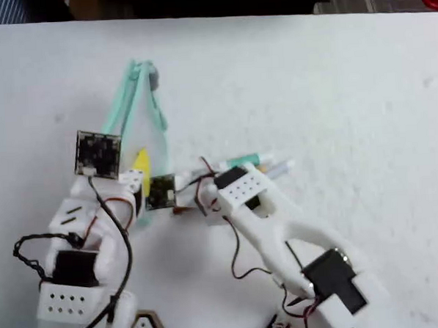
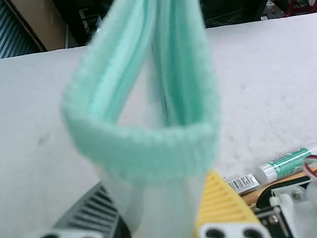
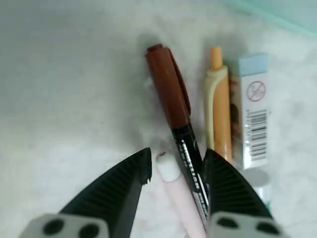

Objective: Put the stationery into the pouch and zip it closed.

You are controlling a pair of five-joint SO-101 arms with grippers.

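Observation:
A translucent pouch (image 1: 144, 109) with a teal rim (image 2: 143, 148) lies on the white table, its mouth held open. My left gripper (image 1: 142, 172) (image 2: 158, 213) is shut on the pouch's clear wall, between a grey and a yellow finger (image 2: 223, 203). To its right lies the stationery: a brown-capped marker (image 3: 171, 94), a pink pen (image 3: 173, 191), an orange pen (image 3: 218, 109), an eraser (image 3: 250, 109) and a green-and-white glue stick (image 1: 241, 161) (image 2: 285, 162). My right gripper (image 1: 198, 194) (image 3: 177, 161) hangs open over them, the marker and pink pen between its black fingers (image 3: 228, 183).
The white table (image 1: 333, 92) stretches bare to the right and back of the pouch. Both arms' bodies and loose cables (image 1: 33, 254) crowd the front edge. A dark floor lies past the table's far edge.

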